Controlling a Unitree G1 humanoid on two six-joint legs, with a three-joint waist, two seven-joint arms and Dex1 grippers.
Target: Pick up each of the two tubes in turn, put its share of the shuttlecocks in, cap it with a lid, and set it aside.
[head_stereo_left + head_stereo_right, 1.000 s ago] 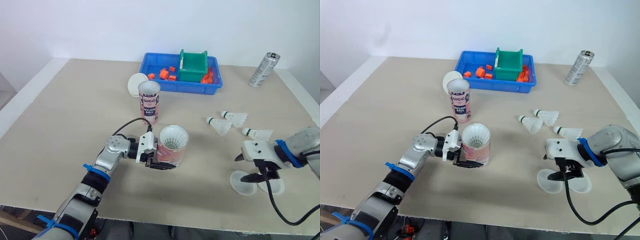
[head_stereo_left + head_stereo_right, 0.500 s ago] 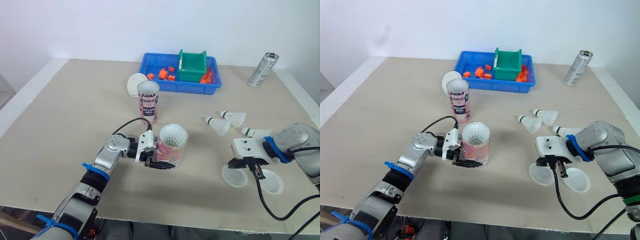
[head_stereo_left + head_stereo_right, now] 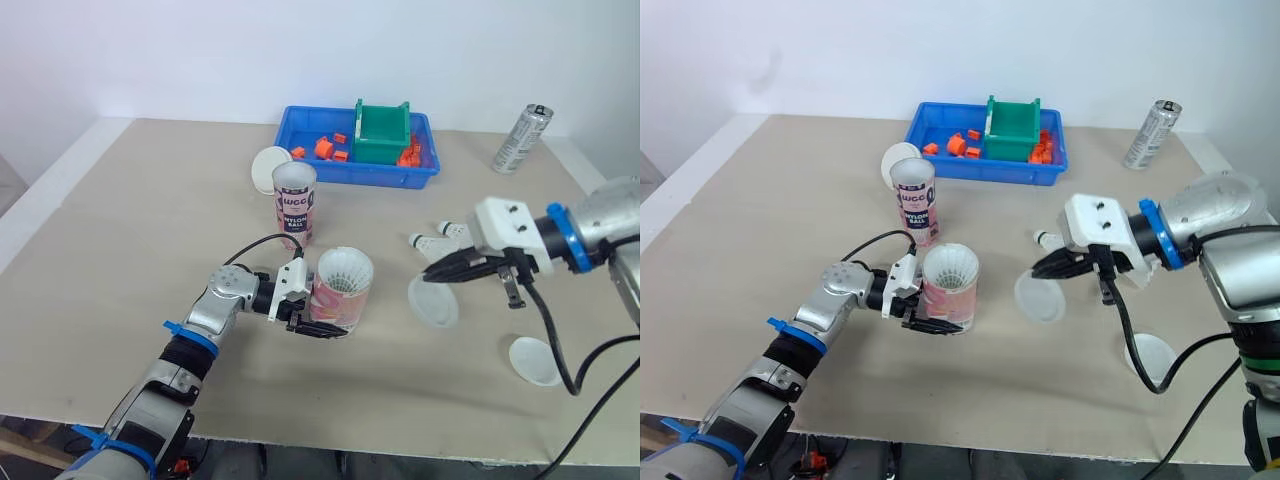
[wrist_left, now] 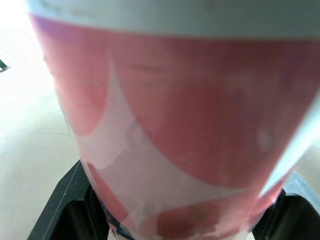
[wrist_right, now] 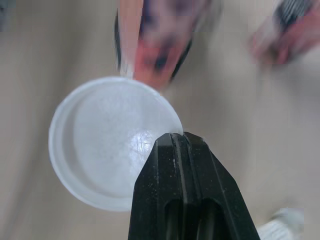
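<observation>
While left fingers [image 3: 320, 332] hold tube [image 3: 341, 292] upright, mouth upward

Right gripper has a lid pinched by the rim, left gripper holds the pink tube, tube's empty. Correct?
Not empty. The pink tube in the left gripper has a white shuttlecock sitting in its mouth, as the left eye view shows. The rest holds: the right gripper has a lid pinched by the rim.
</observation>
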